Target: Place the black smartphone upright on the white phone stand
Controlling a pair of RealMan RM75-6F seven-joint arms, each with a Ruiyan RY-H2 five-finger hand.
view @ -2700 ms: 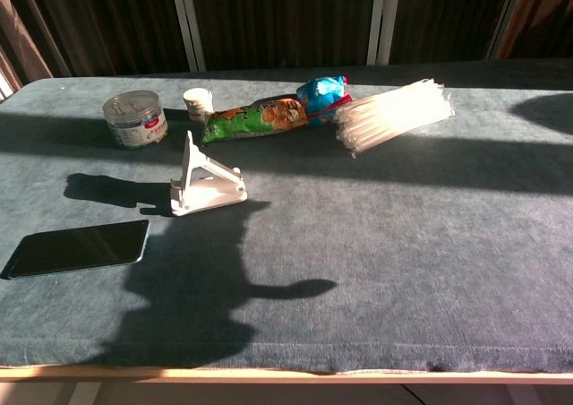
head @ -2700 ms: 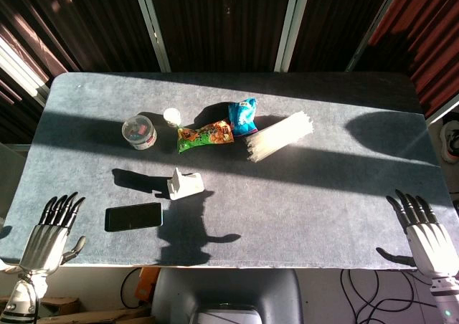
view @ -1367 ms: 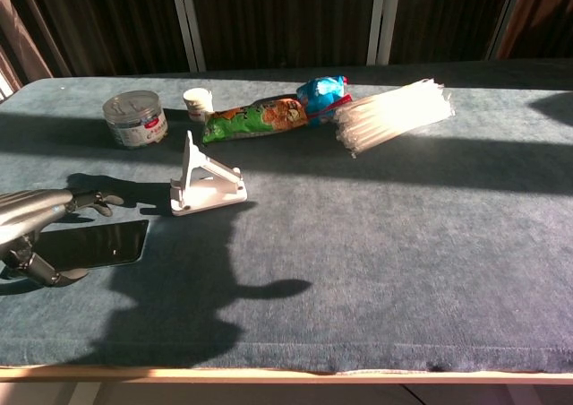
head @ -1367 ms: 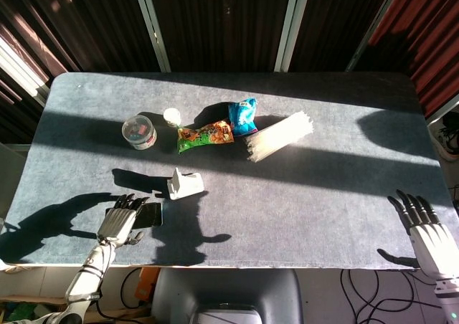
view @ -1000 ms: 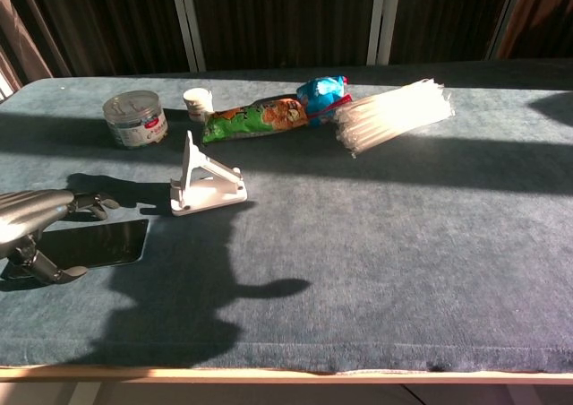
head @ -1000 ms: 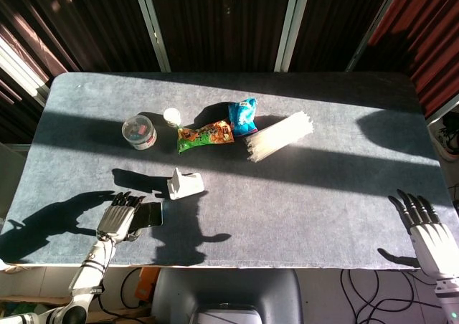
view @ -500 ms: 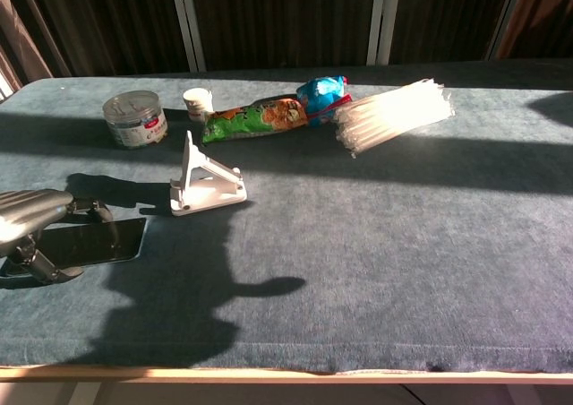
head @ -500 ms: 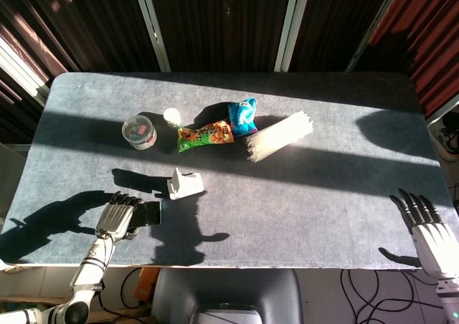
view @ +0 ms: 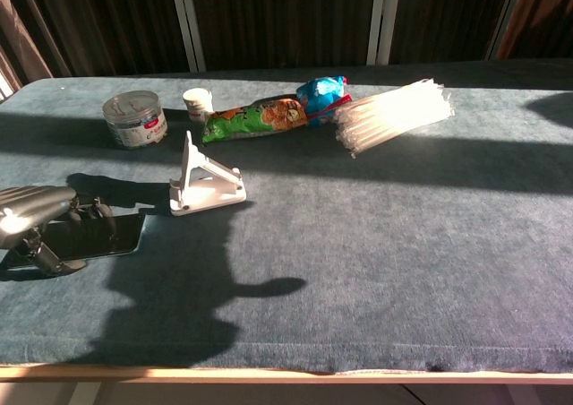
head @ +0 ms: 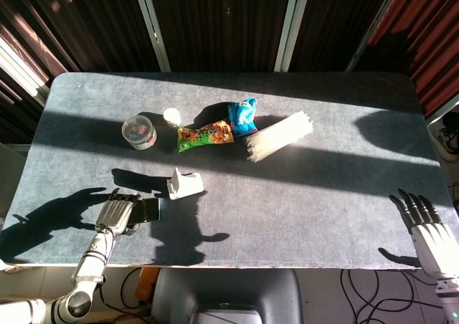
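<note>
Lying flat: black smartphone (view: pixel 94 236), glossy, half under left hand (view: pixel 34 210).

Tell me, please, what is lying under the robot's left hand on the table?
The black smartphone lies flat under the left hand. Its right end shows; its left part is covered, so the grasp underneath cannot be seen.

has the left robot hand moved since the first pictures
Yes. The left robot hand has come in from the table's near-left corner toward the white phone stand, and now lies over the black smartphone, fingers curled across it.
</note>
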